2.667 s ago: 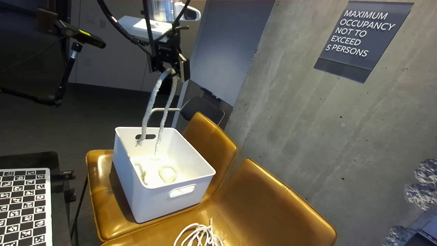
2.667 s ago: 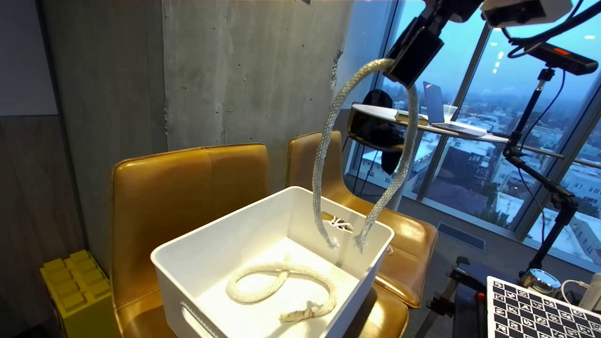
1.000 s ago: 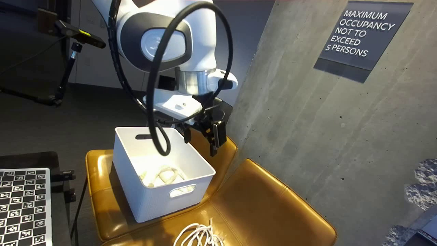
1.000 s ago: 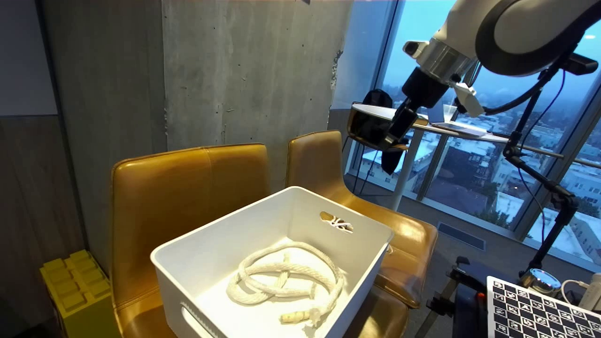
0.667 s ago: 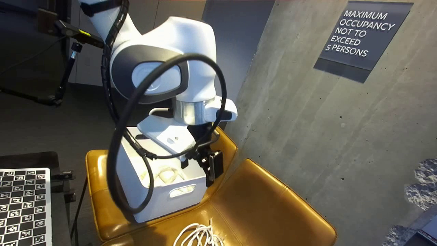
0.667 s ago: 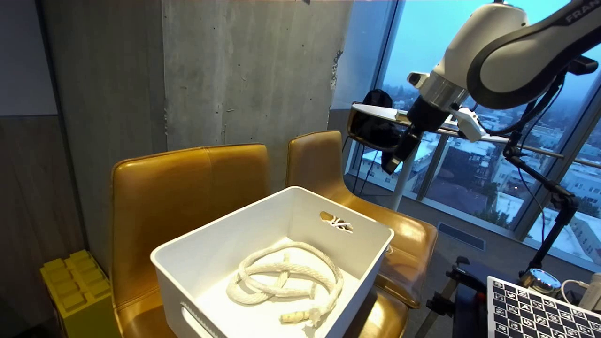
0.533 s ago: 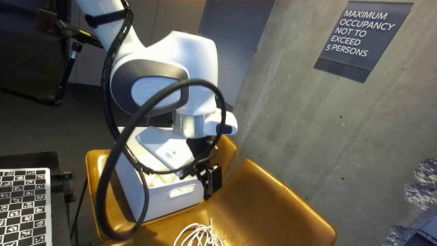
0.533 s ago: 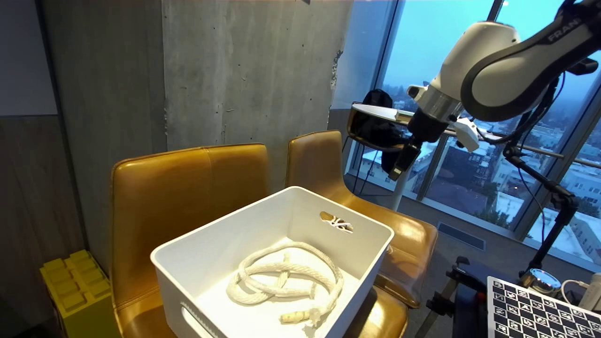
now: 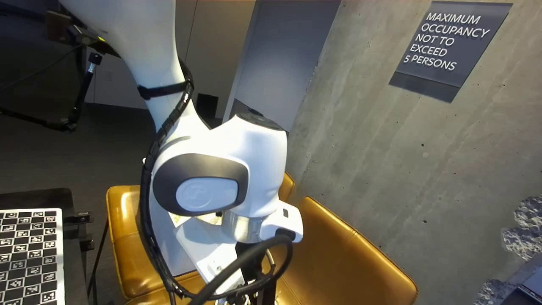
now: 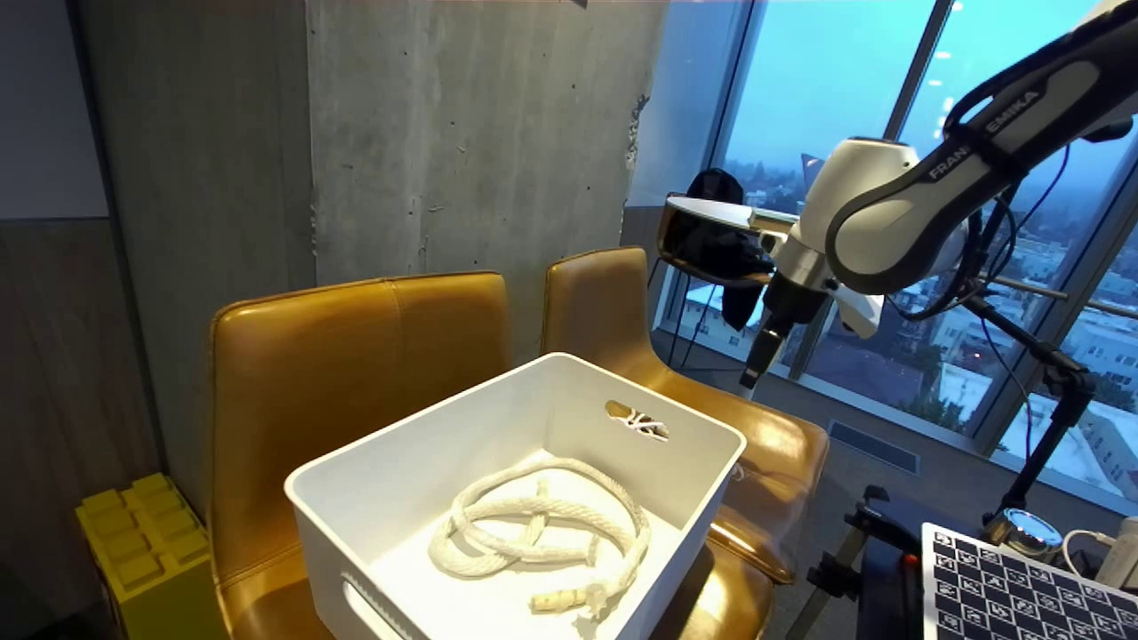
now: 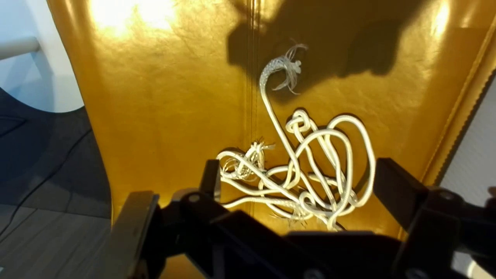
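The black 2-jaw tool has its jaws wide apart and holds nothing. In the wrist view, a knotted tangle of thin white cord with frayed ends lies on the worktop, which is a shiny golden-brown leather-like chair seat, and is seen between the jaws; whether they touch it, I cannot tell. In an exterior view, a white rectangular plastic bin stands on the neighbouring golden-brown chair and contains 2 thick cream ropes in loops.
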You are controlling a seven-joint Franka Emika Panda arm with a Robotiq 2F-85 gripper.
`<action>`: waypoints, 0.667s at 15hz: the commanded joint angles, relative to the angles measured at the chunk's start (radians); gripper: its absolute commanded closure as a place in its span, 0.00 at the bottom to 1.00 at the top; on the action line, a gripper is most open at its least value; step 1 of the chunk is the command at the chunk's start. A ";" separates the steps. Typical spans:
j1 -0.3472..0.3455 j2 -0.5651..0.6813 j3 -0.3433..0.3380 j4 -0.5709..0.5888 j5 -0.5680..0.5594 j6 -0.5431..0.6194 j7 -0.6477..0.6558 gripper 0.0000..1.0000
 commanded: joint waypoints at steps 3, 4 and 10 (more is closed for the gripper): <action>-0.033 0.197 0.018 0.151 -0.008 -0.005 0.000 0.00; -0.035 0.226 0.019 0.169 -0.010 -0.009 0.001 0.00; -0.035 0.357 0.011 0.258 -0.021 -0.024 0.013 0.00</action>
